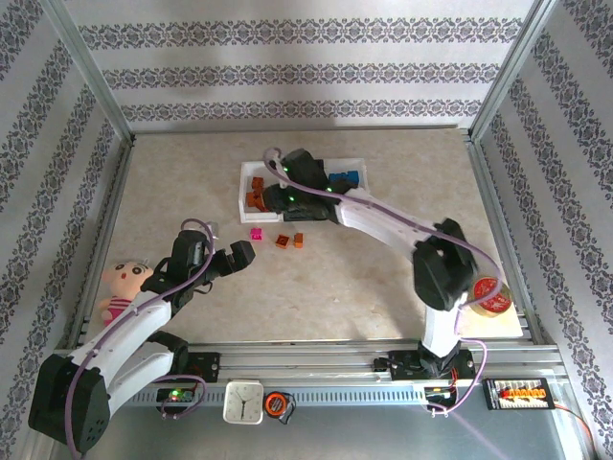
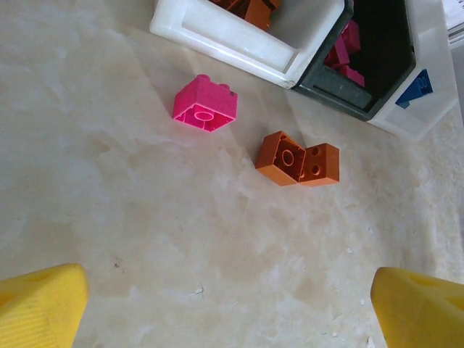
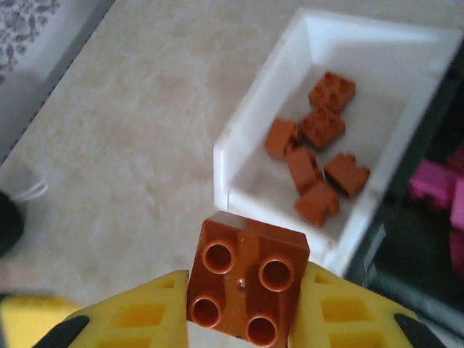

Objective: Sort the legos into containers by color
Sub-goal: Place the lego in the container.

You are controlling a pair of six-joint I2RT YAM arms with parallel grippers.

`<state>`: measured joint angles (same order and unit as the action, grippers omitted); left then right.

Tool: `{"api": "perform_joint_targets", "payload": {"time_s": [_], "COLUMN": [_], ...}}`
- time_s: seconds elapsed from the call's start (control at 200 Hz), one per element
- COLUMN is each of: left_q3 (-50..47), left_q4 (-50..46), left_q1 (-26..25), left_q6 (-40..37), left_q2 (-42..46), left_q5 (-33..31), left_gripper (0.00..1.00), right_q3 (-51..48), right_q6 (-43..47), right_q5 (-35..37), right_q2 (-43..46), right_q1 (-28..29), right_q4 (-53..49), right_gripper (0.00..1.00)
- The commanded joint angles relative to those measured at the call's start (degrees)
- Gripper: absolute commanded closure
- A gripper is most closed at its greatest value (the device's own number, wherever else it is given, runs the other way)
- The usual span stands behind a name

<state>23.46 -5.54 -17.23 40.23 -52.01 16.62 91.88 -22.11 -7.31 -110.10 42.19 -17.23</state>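
The table carries the row of bins, and my landmark is the white bin holding the sorted orange-brown bricks. The right hand is clamped on a held brick, studs up, above that bin's near corner. I cannot tell whether it is over the floor yet.

I judge the step to be the drop. I should carry it inward past the rim and release low, so it cannot bounce into the black bin adjoining the white bin.

The left hand stands wide open, well short of the white bin, with bare table around it. Between it and the bin lie a pink brick and two loose orange-brown bricks.
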Motion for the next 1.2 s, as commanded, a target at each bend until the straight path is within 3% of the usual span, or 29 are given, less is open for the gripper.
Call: {"api": "perform_joint_targets", "payload": {"time_s": [0.0,0.275,0.33,0.435,0.54,0.65,0.789,0.989,1.199], "left_q3": [-0.88,-1.06,-0.99,-0.42,1.28,3.17,6.16,11.17,18.96], "left_q4": [-1.28,-1.34,-1.12,0.1,1.69,4.76,9.12,15.38,14.55], "left_q1": [0.08,0.11,0.03,0.17,0.18,0.05,-1.3,-4.93,-8.11], "left_q6": [1.23,0.14,-0.75,-2.42,-3.61,-4.84,-7.26,-11.64,-17.38], "left_q2": [0.66,0.66,0.47,-1.22,-4.94,-9.5,-16.5,-27.7,-37.45], "left_q5": [-0.42,-1.01,-1.26,-1.08,-0.81,-1.89,-4.87,-11.66,-19.59], "left_gripper": [0.0,0.0,0.0,0.0,0.01,0.09,0.3,0.33,0.37], "right_q3": [8.51,29.72,32.13,34.26,33.78,28.32,15.92,-1.57,-14.99], "right_q6": [-0.33,-1.64,-2.04,-2.58,-2.83,-2.41,-2.58,-3.86,-4.92], "right_q5": [3.26,7.13,7.38,7.15,6.48,6.11,5.56,4.41,3.54], "right_q2": [-8.0,-22.68,-24.37,-25.43,-24.23,-19.76,-11.38,0.04,9.37], "right_q1": [-0.66,-1.09,-1.28,-1.58,-1.95,-1.96,-2.2,-3.69,-5.55], "right_q4": [-4.69,-11.35,-12.81,-13.22,-12.57,-9.75,-3.73,2.98,6.41], "right_gripper": [0.74,0.68,0.62,0.39,0.3,0.27,0.26,0.25,0.24]}}
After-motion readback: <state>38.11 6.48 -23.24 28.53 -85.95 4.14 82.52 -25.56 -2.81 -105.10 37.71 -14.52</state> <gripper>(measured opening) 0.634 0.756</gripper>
